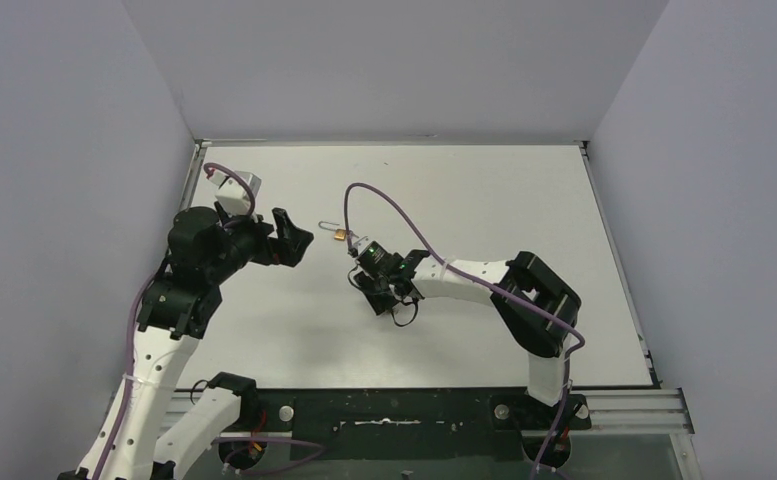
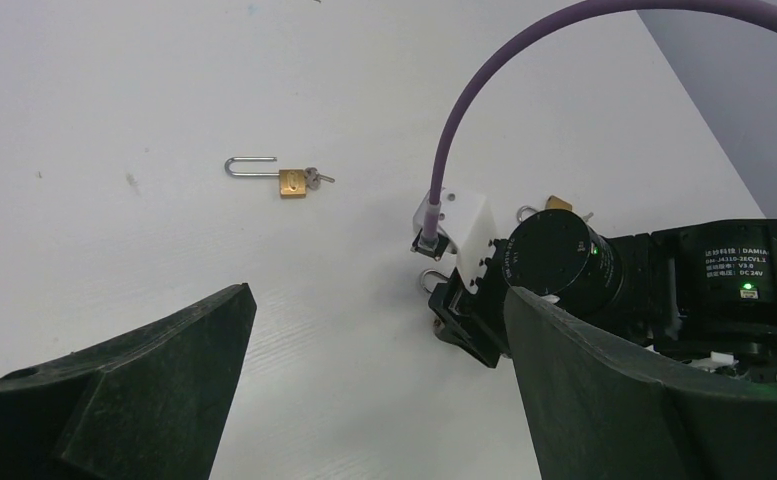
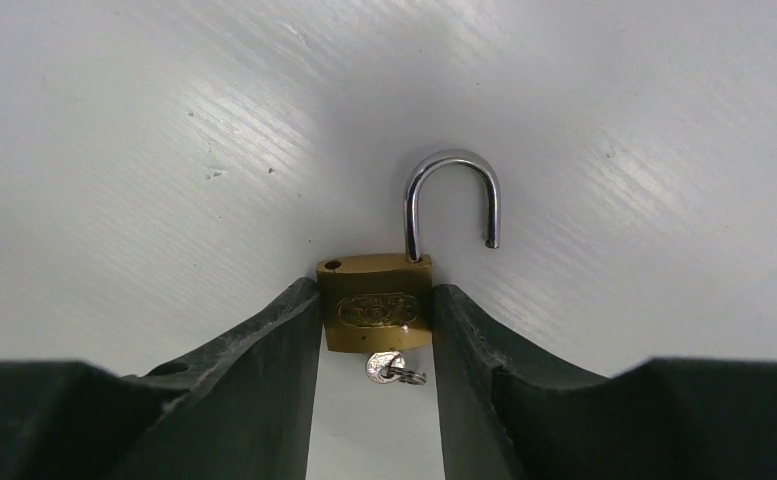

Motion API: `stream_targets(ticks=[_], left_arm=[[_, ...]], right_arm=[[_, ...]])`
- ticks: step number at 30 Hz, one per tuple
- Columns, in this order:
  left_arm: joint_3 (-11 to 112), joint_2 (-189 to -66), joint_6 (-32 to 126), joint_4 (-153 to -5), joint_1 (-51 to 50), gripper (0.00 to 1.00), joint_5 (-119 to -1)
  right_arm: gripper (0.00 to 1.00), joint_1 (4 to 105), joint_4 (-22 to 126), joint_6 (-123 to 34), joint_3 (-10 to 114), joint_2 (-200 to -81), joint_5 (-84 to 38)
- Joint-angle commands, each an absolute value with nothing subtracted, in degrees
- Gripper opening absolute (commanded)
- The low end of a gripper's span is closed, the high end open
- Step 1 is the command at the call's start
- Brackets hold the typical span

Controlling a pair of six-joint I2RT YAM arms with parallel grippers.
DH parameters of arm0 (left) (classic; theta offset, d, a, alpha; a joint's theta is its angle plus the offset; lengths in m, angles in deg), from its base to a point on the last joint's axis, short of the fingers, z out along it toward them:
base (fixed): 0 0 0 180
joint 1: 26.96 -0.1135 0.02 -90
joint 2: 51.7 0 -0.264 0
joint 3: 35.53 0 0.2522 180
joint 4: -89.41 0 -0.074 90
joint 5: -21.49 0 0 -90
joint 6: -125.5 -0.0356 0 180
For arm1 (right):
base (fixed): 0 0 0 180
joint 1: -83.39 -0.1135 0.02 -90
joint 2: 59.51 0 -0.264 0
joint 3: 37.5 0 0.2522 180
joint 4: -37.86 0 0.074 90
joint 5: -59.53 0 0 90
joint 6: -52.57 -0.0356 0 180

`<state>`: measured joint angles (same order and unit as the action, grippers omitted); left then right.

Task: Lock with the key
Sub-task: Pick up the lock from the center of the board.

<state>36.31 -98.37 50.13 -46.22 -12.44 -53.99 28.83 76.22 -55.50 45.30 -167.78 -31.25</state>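
A brass padlock with its steel shackle swung open lies on the white table. A small key sits in its bottom. My right gripper is shut on the padlock's body, one finger on each side; it shows low over the table in the top view. In the left wrist view that shackle sticks out past the right fingers. My left gripper is open and empty, hovering to the left.
A second open brass padlock with a key in it lies farther back, also in the top view. Another brass piece is partly hidden behind the right wrist. A purple cable arcs above the right arm.
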Motion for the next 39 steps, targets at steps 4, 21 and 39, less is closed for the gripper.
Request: stream_targets(ticks=[4, 21, 39], left_arm=[[35.5, -98.3, 51.5, -50.1, -12.3, 0.95, -53.9], [32.2, -102.0, 45.1, -66.5, -12.3, 0.95, -21.8], [35.0, -107.7, 59.3, -88.9, -18.1, 0.95, 14.0]], right_arm=[[0.26, 29.1, 77.0, -54.7, 44.3, -166.9, -29.3], [0.20, 38.7, 87.9, -48.0, 55.1, -145.2, 9.1], [0.21, 39.3, 89.2, -53.2, 61.0, -137.2, 25.2]])
